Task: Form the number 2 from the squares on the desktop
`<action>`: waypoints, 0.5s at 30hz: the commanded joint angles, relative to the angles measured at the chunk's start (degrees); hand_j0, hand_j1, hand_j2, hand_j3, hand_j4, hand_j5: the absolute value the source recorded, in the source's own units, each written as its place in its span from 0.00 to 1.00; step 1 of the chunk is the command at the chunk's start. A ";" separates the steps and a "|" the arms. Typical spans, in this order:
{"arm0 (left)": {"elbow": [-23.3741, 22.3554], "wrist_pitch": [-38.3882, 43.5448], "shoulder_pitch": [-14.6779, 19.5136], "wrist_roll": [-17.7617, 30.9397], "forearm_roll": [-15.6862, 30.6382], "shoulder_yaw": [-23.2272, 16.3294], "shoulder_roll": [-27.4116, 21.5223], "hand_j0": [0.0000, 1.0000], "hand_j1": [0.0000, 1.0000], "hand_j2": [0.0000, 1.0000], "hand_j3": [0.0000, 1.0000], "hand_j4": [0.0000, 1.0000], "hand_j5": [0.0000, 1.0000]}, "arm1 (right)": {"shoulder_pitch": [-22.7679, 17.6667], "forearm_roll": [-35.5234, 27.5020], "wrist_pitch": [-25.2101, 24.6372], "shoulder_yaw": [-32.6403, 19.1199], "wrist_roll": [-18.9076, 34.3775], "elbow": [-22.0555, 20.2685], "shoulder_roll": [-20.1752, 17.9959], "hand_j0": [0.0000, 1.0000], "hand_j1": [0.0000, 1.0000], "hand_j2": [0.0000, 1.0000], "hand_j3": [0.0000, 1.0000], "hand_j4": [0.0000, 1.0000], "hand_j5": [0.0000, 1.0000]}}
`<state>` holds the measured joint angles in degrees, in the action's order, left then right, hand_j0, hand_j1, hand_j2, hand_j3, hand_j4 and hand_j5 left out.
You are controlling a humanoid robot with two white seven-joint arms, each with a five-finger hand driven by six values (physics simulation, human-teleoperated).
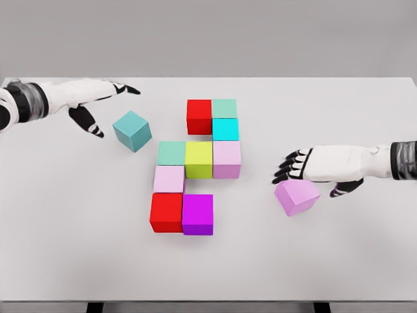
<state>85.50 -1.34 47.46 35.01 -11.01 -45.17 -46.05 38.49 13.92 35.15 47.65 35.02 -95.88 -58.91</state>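
Several coloured cubes sit joined in the middle of the white table: a red cube and a mint one at the top, cyan below, then a row of green, yellow-green and pale pink, a pink one, and a red and magenta pair at the bottom. A loose teal cube lies just right of my open left hand. A loose, tilted lilac cube lies just below the fingertips of my open right hand; whether they touch it I cannot tell.
The table's far edge runs near the top of the view. Dark table legs show under the front edge.
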 commanded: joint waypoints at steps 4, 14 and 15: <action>-3.23 0.54 1.67 -0.01 -0.42 -4.84 1.93 0.98 0.98 0.98 0.98 0.98 0.98 | 0.00 1.20 -0.15 0.16 -0.02 1.83 0.90 1.00 1.00 1.00 1.00 1.00 1.00; -8.24 -0.07 2.29 -0.01 -7.54 -5.54 7.47 0.99 0.99 0.99 0.99 0.99 0.99 | 0.44 1.29 -0.15 2.01 -0.02 3.15 1.95 1.00 1.00 1.00 1.00 1.00 1.00; -8.77 -0.07 2.29 -0.01 -7.80 -5.54 7.56 0.99 0.99 0.99 0.99 0.99 0.99 | 0.44 1.64 -0.15 2.18 -0.02 3.68 2.13 1.00 1.00 1.00 1.00 1.00 1.00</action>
<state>77.85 -1.25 49.75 35.02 -17.68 -50.65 -39.19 38.94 15.67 35.13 49.18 35.02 -92.81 -57.11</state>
